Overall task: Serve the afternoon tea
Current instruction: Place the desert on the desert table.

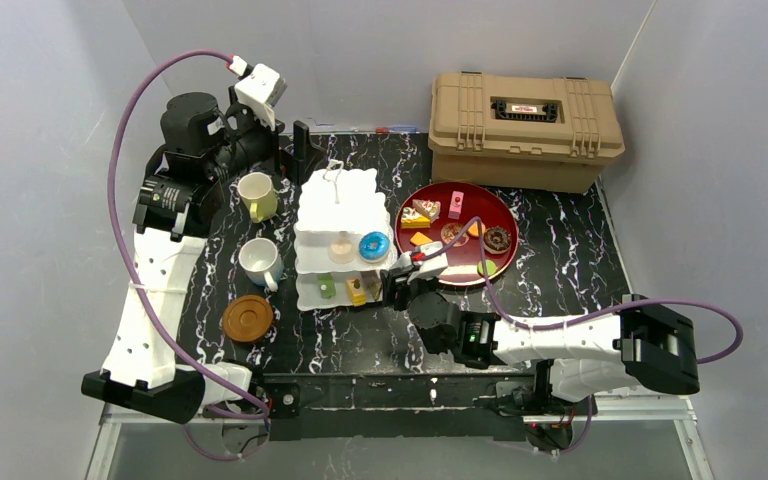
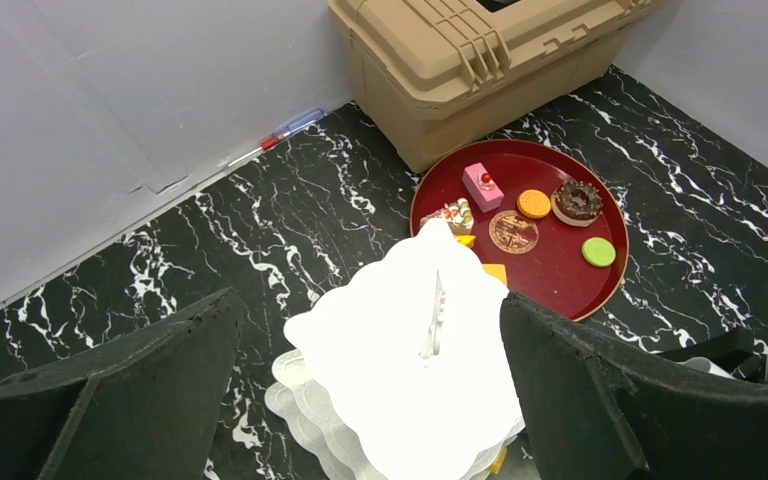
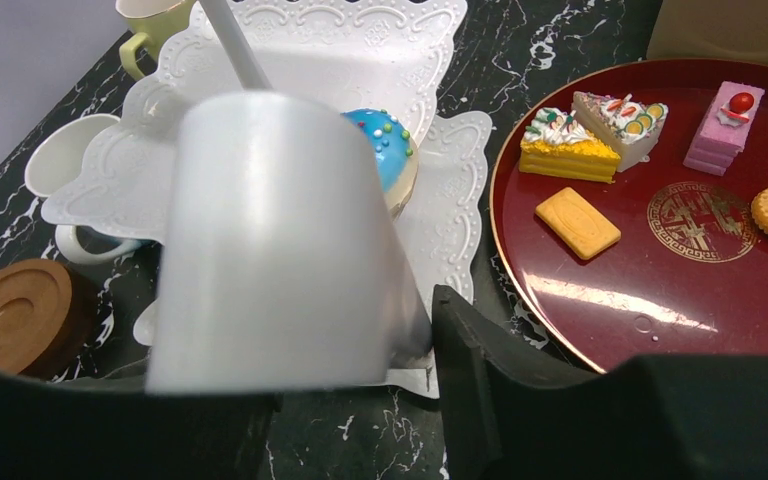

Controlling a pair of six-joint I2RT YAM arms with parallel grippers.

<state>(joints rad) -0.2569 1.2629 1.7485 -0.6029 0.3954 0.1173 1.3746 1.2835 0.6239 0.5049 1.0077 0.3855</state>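
Note:
The white three-tier cake stand (image 1: 340, 215) stands mid-table, with a blue doughnut (image 1: 373, 245) on its middle tier and small pastries on its bottom tier. My left gripper (image 1: 295, 155) hovers high behind the stand and is open and empty; its wrist view shows the stand (image 2: 400, 370) below, between the spread fingers. My right gripper (image 1: 396, 282) is at the stand's bottom right corner. A big blurred white object (image 3: 270, 250) fills the space between its jaws. Both fingers show, one on each side of that object. Whether they still touch it is unclear.
A yellow-green mug (image 1: 258, 195), a white mug (image 1: 260, 262) and a brown coaster (image 1: 247, 317) sit left of the stand. The round red tray (image 1: 470, 195) on the right holds several pastries. A tan ribbed case (image 1: 525, 125) stands behind it against the back wall.

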